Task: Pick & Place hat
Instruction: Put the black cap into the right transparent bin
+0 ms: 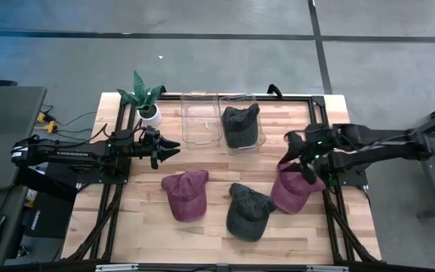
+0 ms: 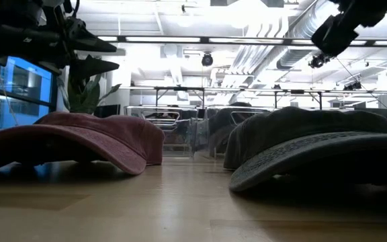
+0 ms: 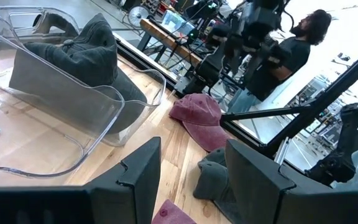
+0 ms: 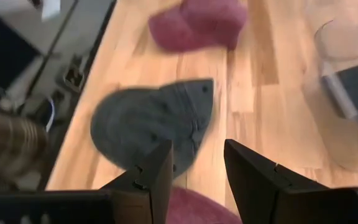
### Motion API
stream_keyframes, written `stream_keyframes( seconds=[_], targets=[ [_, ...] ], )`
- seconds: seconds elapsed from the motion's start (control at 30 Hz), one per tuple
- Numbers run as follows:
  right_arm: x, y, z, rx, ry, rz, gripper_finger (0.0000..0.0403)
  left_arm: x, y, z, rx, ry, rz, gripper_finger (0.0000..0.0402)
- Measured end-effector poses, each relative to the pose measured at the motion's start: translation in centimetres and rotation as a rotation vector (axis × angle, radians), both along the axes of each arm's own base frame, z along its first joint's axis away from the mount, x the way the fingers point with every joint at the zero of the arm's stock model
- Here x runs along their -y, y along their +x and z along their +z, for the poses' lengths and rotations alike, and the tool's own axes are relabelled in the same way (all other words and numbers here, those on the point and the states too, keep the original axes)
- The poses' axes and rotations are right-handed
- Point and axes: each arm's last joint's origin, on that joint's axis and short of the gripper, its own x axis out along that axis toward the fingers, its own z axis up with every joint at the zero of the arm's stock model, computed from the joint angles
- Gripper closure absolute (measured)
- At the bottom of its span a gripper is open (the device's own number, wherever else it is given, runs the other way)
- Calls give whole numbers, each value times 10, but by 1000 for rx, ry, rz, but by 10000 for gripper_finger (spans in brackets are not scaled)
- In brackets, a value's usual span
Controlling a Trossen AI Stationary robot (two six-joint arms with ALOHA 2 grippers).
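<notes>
Three caps lie crown-up on the wooden table: a maroon one (image 1: 185, 194), a dark grey one (image 1: 249, 210) and a second maroon one (image 1: 293, 189). Another dark grey cap (image 1: 242, 125) sits inside a clear bin (image 1: 257, 102). My left gripper (image 1: 168, 149) hangs open above the table, left of the bins; its wrist view shows the cap in the bin (image 3: 73, 62). My right gripper (image 1: 304, 162) is open, raised over the far edge of the right maroon cap (image 4: 197, 211), facing the grey cap (image 4: 154, 121).
An empty clear bin (image 1: 200, 119) stands beside the filled one. A potted plant (image 1: 146, 98) is at the far left corner. A person (image 3: 284, 50) stands beyond the table's right side. Bare wood (image 1: 127, 219) lies near the left edge.
</notes>
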Motion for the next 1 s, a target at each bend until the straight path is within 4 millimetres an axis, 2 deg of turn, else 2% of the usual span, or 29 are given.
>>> stream_keyframes(
  seconds=[0.33,0.7,0.8,1.0],
  targets=[
    [-29,28,-23,-83,-174,236,263,0,0,0,0,0,-1,229],
    [-65,57,-51,-126,-297,290,260,0,0,0,0,0,-1,229],
    [-70,62,-58,-154,-290,254,242,0,0,0,0,0,0,229],
    [-79,63,-65,-181,-322,227,172,0,0,0,0,0,0,229]
  ],
)
